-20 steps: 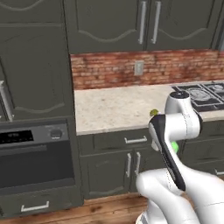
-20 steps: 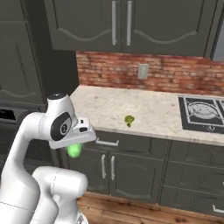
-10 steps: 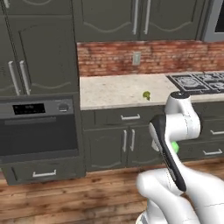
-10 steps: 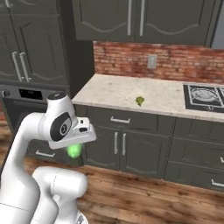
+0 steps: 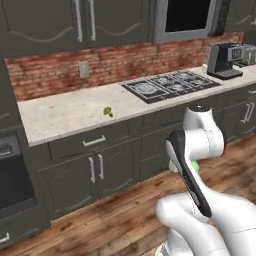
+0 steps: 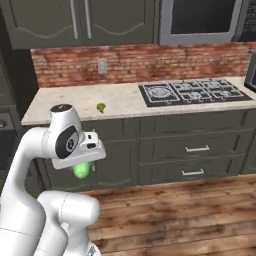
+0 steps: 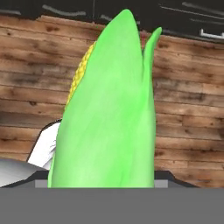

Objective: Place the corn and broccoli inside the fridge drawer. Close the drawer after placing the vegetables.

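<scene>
The corn (image 7: pixel 109 113), bright green husk with yellow kernels along one side, fills the middle of the hand view and covers the finger tips. My gripper (image 6: pixel 83 163) hangs folded close under the arm's wrist, shut on the corn (image 6: pixel 80 171), whose green end pokes out below the hand. A bit of the corn (image 5: pixel 196 166) also shows beside the forearm. The broccoli (image 5: pixel 107 111) is a small dark green clump lying alone on the pale counter (image 5: pixel 65 117), far from the gripper; it is the broccoli (image 6: pixel 101 107) in the right base view too. The fridge drawer is out of view.
A gas hob (image 5: pixel 170 83) sits in the counter right of the broccoli, with a coffee machine (image 5: pixel 223 60) further right and a microwave (image 5: pixel 187 17) above. Dark cabinet drawers (image 6: pixel 197 148) line the base. An oven (image 5: pixel 12 175) is at far left. Wooden floor (image 7: pixel 192 109) lies below the hand.
The whole scene has slid left as the base moved: the oven went to the left edge, the hob and coffee machine came into view. The arm keeps its pose with the corn.
</scene>
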